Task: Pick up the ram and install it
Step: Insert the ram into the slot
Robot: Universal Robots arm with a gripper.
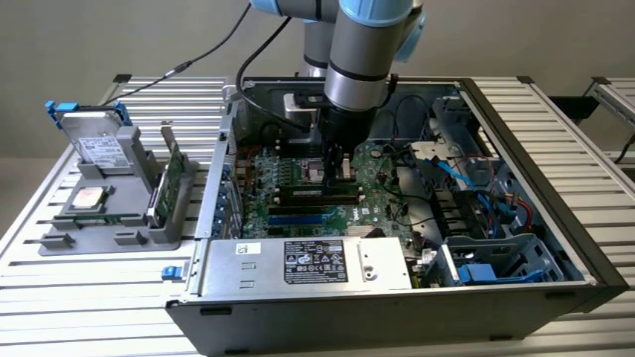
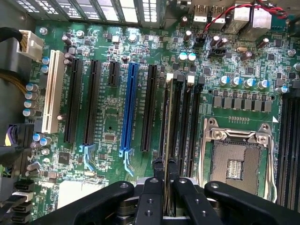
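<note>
The hand (image 2: 165, 180) is clenched on the ram (image 2: 167, 126), apparently edge-down, its long axis running along the memory slot (image 2: 169, 77) just beneath.

PC case (image 1: 581, 223) on table (image 1: 100, 316), tray (image 1: 109, 239) at the exterior view's left, ram (image 2: 167, 122) in hand (image 2: 166, 169) beside CPU socket (image 2: 236, 159)

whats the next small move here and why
Probably press straight down, gently. The gripper is shut on the ram, which stands edge-on in line with a memory slot beside the empty processor socket; whether it is fully seated I cannot tell.
</note>
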